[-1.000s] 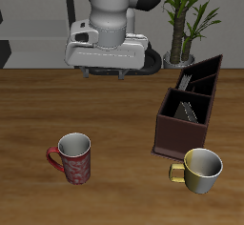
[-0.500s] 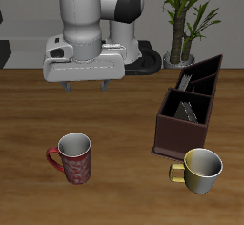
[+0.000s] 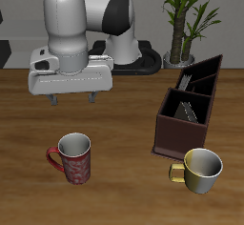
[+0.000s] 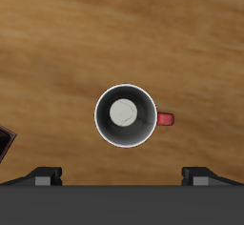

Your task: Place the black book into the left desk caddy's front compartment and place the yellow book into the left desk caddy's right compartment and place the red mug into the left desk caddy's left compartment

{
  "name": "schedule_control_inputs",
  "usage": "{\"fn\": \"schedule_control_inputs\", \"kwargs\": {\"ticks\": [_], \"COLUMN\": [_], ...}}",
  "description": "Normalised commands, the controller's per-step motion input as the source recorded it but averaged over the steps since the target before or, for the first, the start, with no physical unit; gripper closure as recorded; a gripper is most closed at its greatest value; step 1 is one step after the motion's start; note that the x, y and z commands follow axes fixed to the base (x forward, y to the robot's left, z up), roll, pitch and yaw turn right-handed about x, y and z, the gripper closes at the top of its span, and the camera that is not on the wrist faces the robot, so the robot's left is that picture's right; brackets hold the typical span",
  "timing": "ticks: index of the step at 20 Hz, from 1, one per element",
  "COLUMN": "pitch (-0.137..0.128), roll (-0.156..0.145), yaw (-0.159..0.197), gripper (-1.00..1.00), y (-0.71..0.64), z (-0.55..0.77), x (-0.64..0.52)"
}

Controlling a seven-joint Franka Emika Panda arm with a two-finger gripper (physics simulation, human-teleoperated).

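Note:
The red mug (image 3: 73,157) stands upright near the table's front edge, its handle pointing away from the left desk caddy (image 3: 170,133). My gripper (image 3: 72,99) hangs open and empty above the table, a little farther back than the mug. The wrist view looks straight down into the red mug (image 4: 127,114), between my spread fingertips (image 4: 45,174). The black book (image 3: 189,111) leans inside the caddy's large square section. A thin pale-edged slab, apparently the yellow book (image 3: 197,79), stands in the section behind it.
A shiny yellow-gold mug (image 3: 202,168) stands just in front of the caddy. A potted plant (image 3: 181,24) sits behind the caddy at the table's back edge. A dark corner (image 4: 5,141) shows at the wrist view's edge.
My arm has swung sideways away from the caddy, come forward and dropped lower, ending above and behind the red mug. The gripper stayed open. Nothing on the table moved.

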Motion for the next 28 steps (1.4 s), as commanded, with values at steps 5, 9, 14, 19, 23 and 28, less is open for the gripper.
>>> {"fn": "schedule_control_inputs", "kwargs": {"ticks": [5,9,14,19,23,28], "pitch": [-0.004,0.014,0.004,0.001,0.015,0.03], "roll": [0.015,0.015,-0.013,-0.024,0.006,-0.019], "yaw": [0.017,-0.025,-0.022,-0.047,-0.055,-0.066], "gripper": [-1.0,-1.0,-1.0,-1.0,-1.0,-1.0], "y": [0.19,0.31,0.23,0.15,0.1,-0.18], "z": [-0.24,-0.37,-0.24,-0.19,-0.27,-0.4], "x": [0.27,0.26,0.12,0.06,0.0,-0.08]}}
